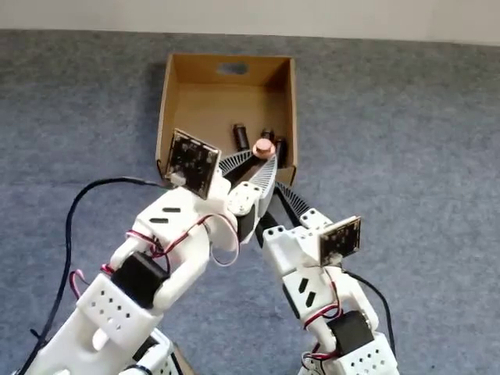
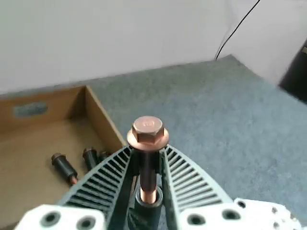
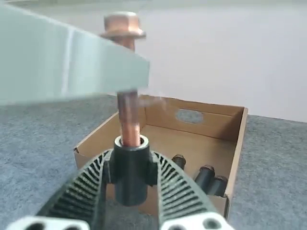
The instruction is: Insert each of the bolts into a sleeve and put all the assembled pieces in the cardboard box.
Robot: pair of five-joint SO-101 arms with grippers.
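Both arms were stretched forward and met right at the near wall of the cardboard box [image 1: 173, 94]. The left gripper [image 2: 147, 154] was clamped on one copper bolt [image 2: 149, 130], standing upright with its head up and its tip down in the mouth of the one black sleeve [image 3: 129, 184]. That sleeve was pinched upright in the right gripper [image 3: 130, 158], directly beneath. Three assembled pieces [image 3: 205, 175] lay in the box just beyond both grippers.

Overhead and wrist closeups, common box [image 1: 207, 109]

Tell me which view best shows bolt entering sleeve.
Right wrist view: the bolt meets the sleeve mouth side-on. Left wrist view looks down its head, sleeve mostly hidden. High view catches the head from above.
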